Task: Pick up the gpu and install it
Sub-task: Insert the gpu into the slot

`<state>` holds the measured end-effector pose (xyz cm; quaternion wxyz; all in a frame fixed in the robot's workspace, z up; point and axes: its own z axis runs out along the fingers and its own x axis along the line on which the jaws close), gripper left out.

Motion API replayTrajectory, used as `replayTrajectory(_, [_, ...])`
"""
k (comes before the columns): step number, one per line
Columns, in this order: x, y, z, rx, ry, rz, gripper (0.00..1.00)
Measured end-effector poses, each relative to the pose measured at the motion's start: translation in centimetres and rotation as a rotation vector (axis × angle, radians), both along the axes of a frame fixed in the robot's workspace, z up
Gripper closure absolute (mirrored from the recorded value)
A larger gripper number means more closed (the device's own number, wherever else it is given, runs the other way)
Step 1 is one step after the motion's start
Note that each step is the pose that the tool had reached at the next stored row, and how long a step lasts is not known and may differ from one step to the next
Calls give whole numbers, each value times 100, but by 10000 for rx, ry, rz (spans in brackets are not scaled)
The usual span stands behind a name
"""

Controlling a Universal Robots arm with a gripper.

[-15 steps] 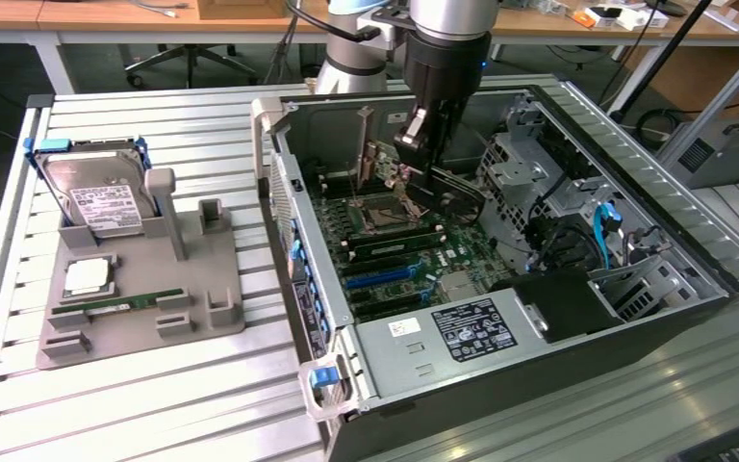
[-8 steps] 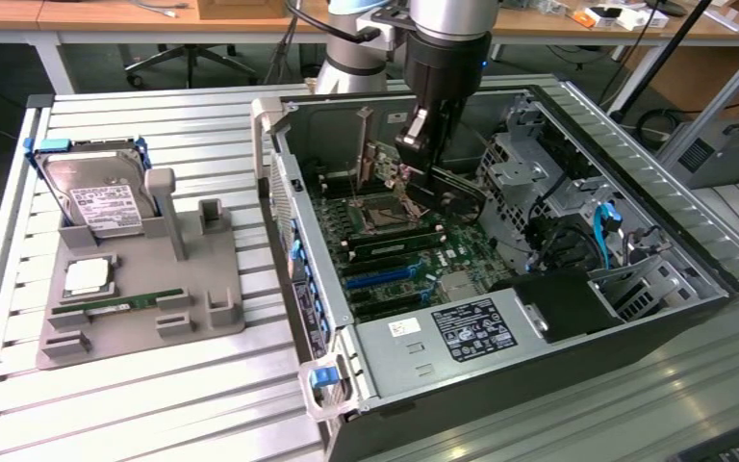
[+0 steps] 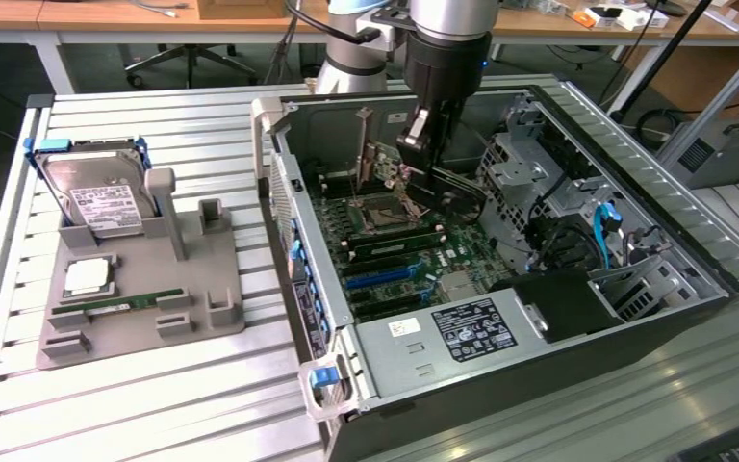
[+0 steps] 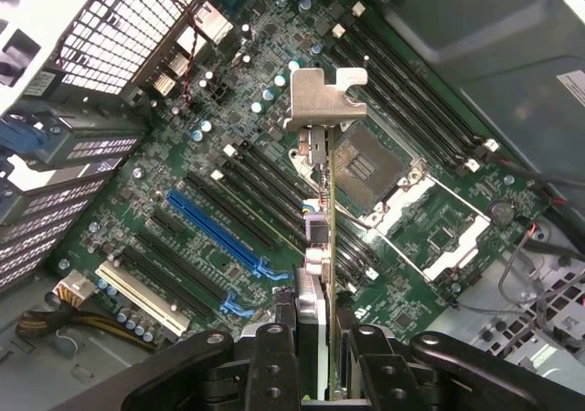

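Note:
The gpu (image 4: 326, 201) is a thin dark card seen edge-on in the wrist view, with its silver-grey bracket (image 4: 324, 96) at the far end. My gripper (image 4: 316, 342) is shut on the card's near edge, one black finger (image 4: 274, 361) on each side. The card hangs over the green motherboard (image 4: 183, 146), above the black slots beside the blue slot (image 4: 215, 228), apart from them. In the exterior view my gripper (image 3: 411, 144) reaches down into the open computer case (image 3: 472, 332), with the gpu (image 3: 380, 166) upright over the motherboard (image 3: 402, 245).
On the exterior view's left a grey holder (image 3: 139, 322) carries a silver hard drive (image 3: 103, 197), a processor (image 3: 88, 276) and a green memory stick (image 3: 126, 303). Inside the case, a metal drive cage (image 3: 523, 164) and blue cables (image 3: 603, 231) stand to the right of my gripper.

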<state>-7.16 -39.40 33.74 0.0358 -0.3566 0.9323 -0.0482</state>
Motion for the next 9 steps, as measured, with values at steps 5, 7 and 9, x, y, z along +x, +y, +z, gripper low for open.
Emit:
replayTrajectory(5, [1, 0, 0, -2, 1, 123, 73])
replayTrajectory(7, [2, 0, 0, -3, 0, 206, 73])
replayTrajectory(9, [2, 0, 0, -3, 0, 288, 73])
